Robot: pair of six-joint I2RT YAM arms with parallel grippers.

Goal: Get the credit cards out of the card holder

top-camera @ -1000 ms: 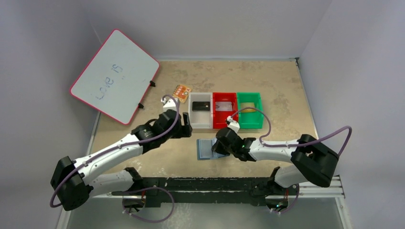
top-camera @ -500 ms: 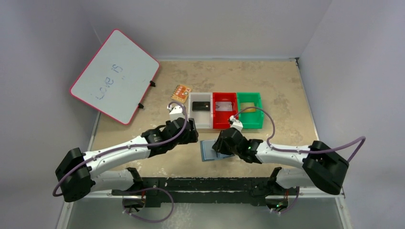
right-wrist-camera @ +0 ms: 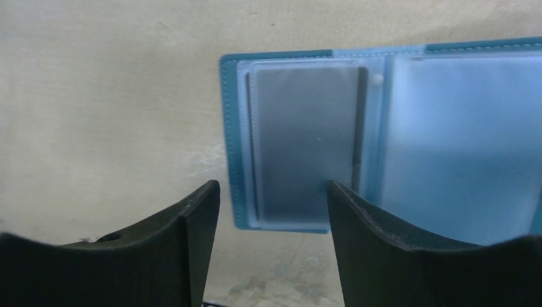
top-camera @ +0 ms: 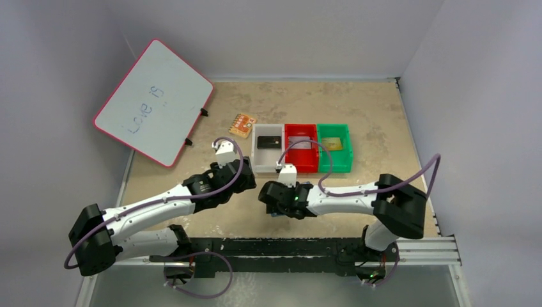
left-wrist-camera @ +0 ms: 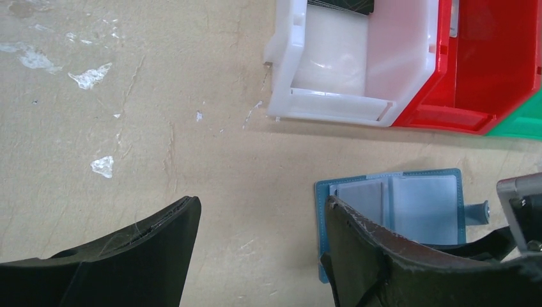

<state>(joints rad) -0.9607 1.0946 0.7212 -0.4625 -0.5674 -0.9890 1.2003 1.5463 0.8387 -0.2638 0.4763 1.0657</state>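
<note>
The card holder (right-wrist-camera: 383, 141) is seen lying open and flat on the worktop (right-wrist-camera: 96, 96), just ahead of and beneath the right gripper (right-wrist-camera: 271, 192), with its lighter blue pockets turned upward; a silver-grey card (right-wrist-camera: 303, 128) is tucked in the left pocket and is framed between the two fingers; the jaws are spread apart and nothing is clasped between them; whether the fingertips touch the holder cannot be told; from the left gripper (left-wrist-camera: 261, 204) the holder is found ahead and to the right, partly hidden behind the right finger; the left jaws are likewise spread wide over bare worktop, with nothing held; a white bin (left-wrist-camera: 287, 64) is placed further ahead of it, a black card (top-camera: 269, 142) lying inside, and a red bin (left-wrist-camera: 486, 64) is set against the white one; the right arm is stretched low across the worktop toward the left arm; the left arm is reached forward and rightward, so that the two grippers are brought near each other
</note>
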